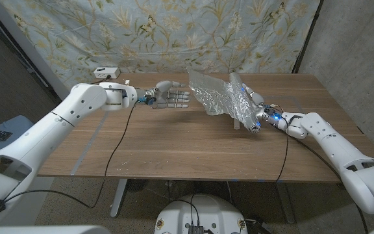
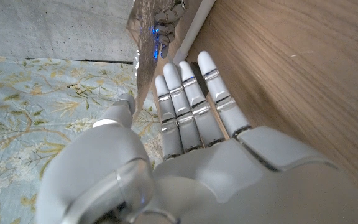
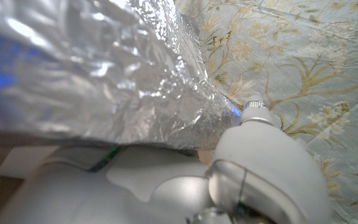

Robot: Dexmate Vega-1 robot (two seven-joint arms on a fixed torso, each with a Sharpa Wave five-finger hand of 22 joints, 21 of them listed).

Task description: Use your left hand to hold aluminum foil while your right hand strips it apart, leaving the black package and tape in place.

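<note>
Crumpled silver aluminum foil point(image 1: 221, 96) is held off the brown wooden table point(image 1: 193, 143) toward its far right side, one sheet spread out toward the middle and the rest bunched over the right hand point(image 1: 257, 117); that hand grips the bunched end, its fingers mostly buried in foil. The left hand point(image 1: 172, 98) hovers just beside the sheet's free edge, fingers straight and together, holding nothing, not touching the foil. Flowered cloth backdrop point(image 1: 174, 29) behind the table.
</note>
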